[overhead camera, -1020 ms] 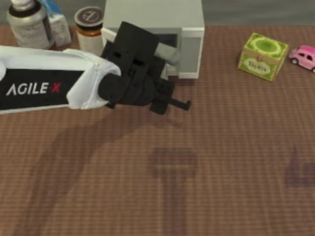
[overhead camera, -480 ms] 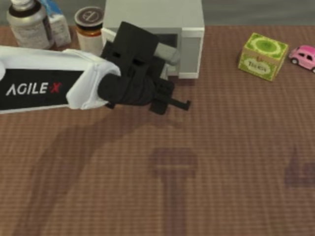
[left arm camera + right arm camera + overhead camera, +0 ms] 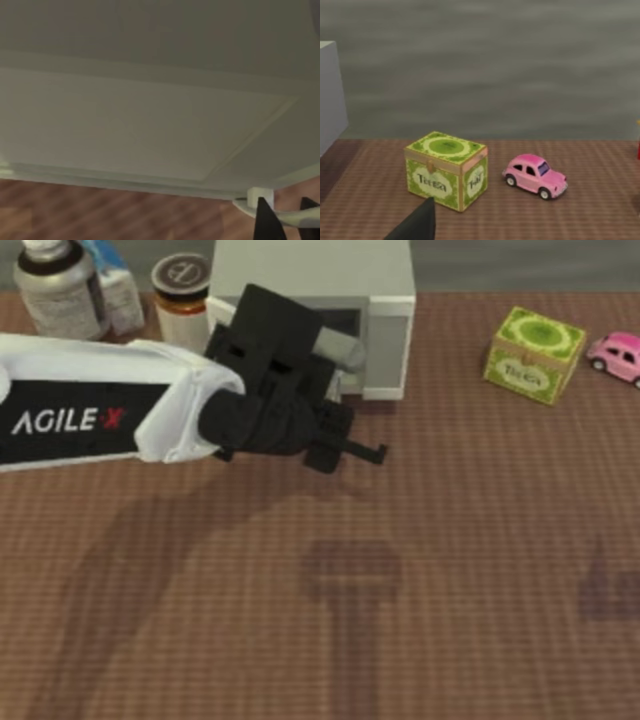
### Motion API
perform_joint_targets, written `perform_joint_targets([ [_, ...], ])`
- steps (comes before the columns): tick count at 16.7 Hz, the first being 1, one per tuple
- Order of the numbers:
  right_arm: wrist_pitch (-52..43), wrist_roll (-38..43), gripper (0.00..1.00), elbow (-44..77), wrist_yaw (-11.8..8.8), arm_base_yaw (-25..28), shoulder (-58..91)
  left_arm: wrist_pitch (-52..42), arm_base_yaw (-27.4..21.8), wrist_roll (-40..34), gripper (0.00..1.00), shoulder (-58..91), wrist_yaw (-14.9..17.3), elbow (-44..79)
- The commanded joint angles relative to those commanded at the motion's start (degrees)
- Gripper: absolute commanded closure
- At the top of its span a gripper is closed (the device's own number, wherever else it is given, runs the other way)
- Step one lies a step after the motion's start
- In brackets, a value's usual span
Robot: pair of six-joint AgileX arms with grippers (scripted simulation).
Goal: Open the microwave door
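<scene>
The light grey microwave (image 3: 320, 270) stands at the back middle of the table. My left gripper (image 3: 345, 440) is right in front of it, and the black wrist hides most of the microwave door in the top view. A dark strip of the closed door's front (image 3: 340, 320) shows beside the wrist. In the left wrist view the microwave door (image 3: 125, 125) fills the picture as a flat white panel. Its slim white handle (image 3: 260, 194) runs between the two black fingertips of my left gripper (image 3: 286, 215), which is shut on it. My right arm is parked outside the top view; a dark part of its gripper (image 3: 417, 225) shows.
A large bottle (image 3: 60, 285), a blue-white carton (image 3: 115, 280) and an orange-banded jar (image 3: 182, 290) crowd the back left beside the microwave. A green tea box (image 3: 533, 353) and a pink toy car (image 3: 615, 355) sit at the back right.
</scene>
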Motion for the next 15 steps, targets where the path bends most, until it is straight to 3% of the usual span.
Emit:
perform_joint_targets([
  [15,0.00,0.00,0.00,0.00,0.00,0.00,0.00,0.50,1.12,3.05,1.00,-1.43,2.63,-1.96],
])
